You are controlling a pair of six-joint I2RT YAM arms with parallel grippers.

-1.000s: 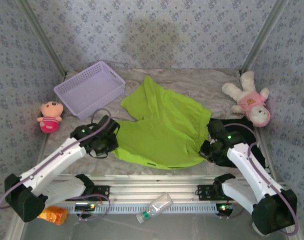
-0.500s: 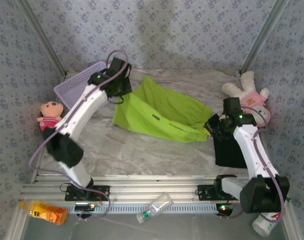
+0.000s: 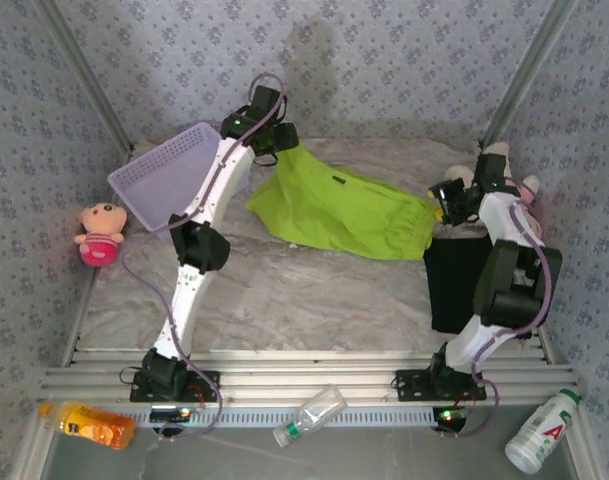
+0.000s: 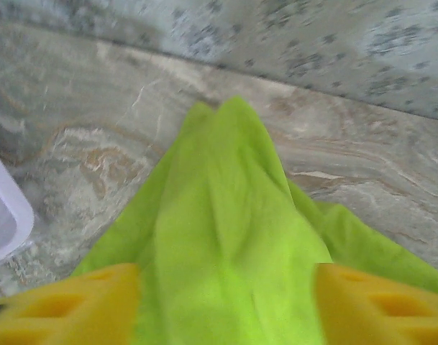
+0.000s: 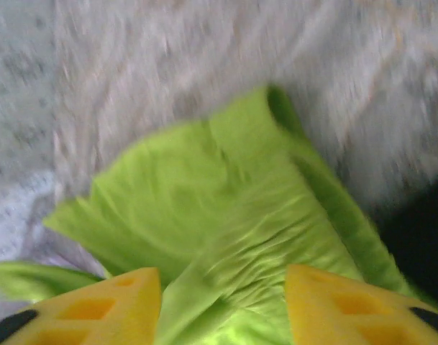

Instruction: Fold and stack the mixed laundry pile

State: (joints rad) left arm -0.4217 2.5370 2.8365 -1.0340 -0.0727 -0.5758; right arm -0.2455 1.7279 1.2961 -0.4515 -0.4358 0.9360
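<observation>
The lime-green T-shirt (image 3: 344,212) lies folded in a long band across the back of the marble table (image 3: 284,300). My left gripper (image 3: 276,150) hovers at its far left corner; in the left wrist view the gripper (image 4: 226,309) is open, its yellow fingers (image 4: 67,305) wide apart with green cloth (image 4: 226,215) lying loose between them. My right gripper (image 3: 442,205) sits at the shirt's right end and is open too (image 5: 222,309), with wrinkled green cloth (image 5: 226,215) between its fingers (image 5: 355,305). The black T-shirt (image 3: 462,285) lies folded flat at the right.
A lavender basket (image 3: 174,180) stands at the back left, its corner also in the left wrist view (image 4: 3,215). A pink doll (image 3: 101,233) sits at the left edge, and a plush toy (image 3: 529,192) sits behind the right arm. Three bottles (image 3: 309,415) lie below the front rail.
Both arms swept from the near edge to the back, carrying the green shirt's near edge over in a fold. Both grippers, shut on the cloth before, now stand open.
</observation>
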